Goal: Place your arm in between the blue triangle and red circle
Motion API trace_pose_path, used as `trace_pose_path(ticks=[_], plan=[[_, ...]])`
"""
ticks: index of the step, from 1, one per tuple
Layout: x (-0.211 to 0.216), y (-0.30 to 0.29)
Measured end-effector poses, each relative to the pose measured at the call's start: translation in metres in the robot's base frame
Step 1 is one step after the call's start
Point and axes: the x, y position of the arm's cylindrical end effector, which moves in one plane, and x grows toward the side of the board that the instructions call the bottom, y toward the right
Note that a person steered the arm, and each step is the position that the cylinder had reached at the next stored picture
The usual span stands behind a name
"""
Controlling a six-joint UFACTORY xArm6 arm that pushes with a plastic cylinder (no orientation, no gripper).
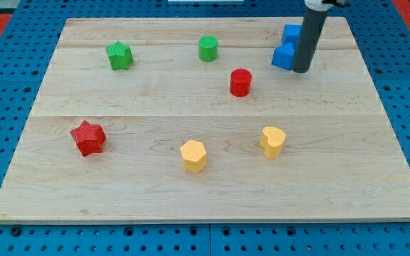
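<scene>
The blue triangle (283, 55) lies near the view's top right, with a second blue block (291, 33) just above it, partly hidden by the rod. The red circle (240, 82) stands lower and to the left of the triangle. My tip (301, 70) rests on the board right beside the blue triangle's right edge, on the side away from the red circle, about 85 pixels right of the circle.
A green star (119, 55) and a green cylinder (208, 48) sit along the top. A red star (87, 137) is at the lower left. A yellow hexagon (193, 156) and a yellow heart (272, 141) lie lower middle. The wooden board (119, 185) ends at blue pegboard.
</scene>
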Motion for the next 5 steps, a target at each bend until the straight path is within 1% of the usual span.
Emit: trace_pose_path(ticks=[1,3,4,5], plan=[[-0.002,-0.024],[-0.021,-0.029],[-0.013,-0.06],[-0.015,-0.089]])
